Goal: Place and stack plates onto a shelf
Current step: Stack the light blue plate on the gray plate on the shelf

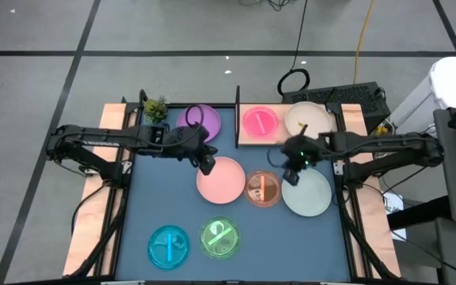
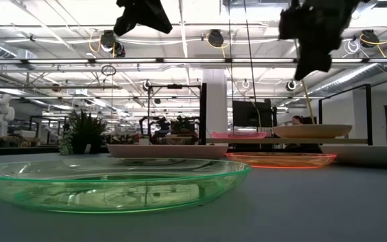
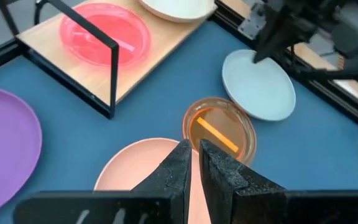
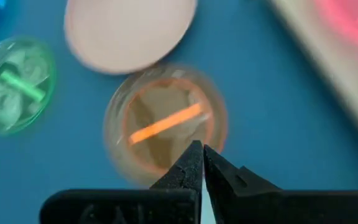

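1. Plates nearest the front of the bench (image 1: 141,269): the cyan plate (image 1: 168,245) and green plate (image 1: 220,239), well apart from both my tools.
2. Mid-bench, my left tool (image 1: 207,165), fingers together on nothing, hangs at the pink plate's (image 1: 221,180) rim; my right tool (image 1: 290,176), also closed and empty, hovers between the orange plate (image 1: 263,189) and the mint plate (image 1: 307,194).
3. Judging by that, my right arm is nearer the orange plate.
4. Farthest, the shelf (image 1: 244,138) already carries the magenta plate (image 1: 260,121) and cream plate (image 1: 305,117); the purple plate (image 1: 199,119) lies beside it.
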